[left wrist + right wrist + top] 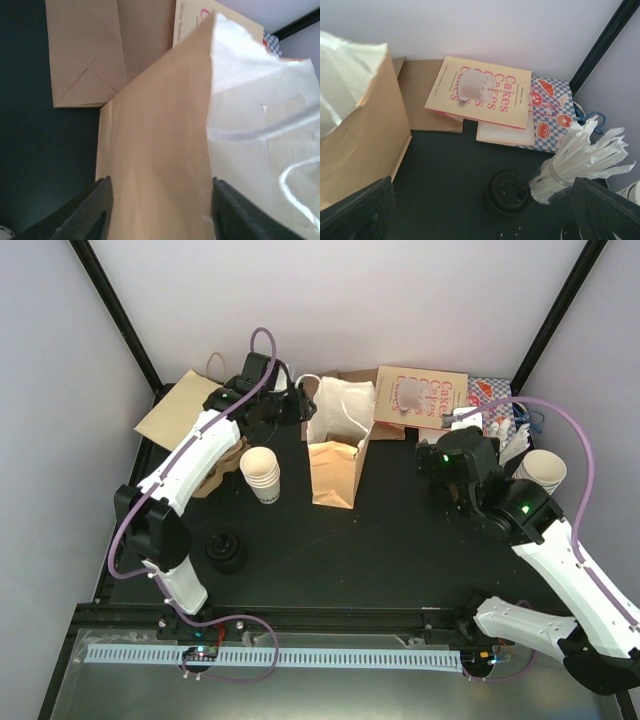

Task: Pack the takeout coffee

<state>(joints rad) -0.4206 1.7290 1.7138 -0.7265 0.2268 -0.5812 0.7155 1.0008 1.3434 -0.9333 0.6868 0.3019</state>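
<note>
A black table (390, 540) sits between pale walls. At ten o'clock, the left gripper (161, 215) is about half open against the side of the paper bag (155, 150). At three o'clock, the right gripper (482, 220) hangs open above the coffee cup (507, 192). Only its black lid shows, with straws (580, 155) just beside it at three o'clock. The cup is probably light and crushable, so a gentle grip under the lid rim looks best.

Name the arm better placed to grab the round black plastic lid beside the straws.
Right. The right hand, open, hangs close to the round black plastic lid; the left hand is across the table, astride the tan paper bag.
</note>
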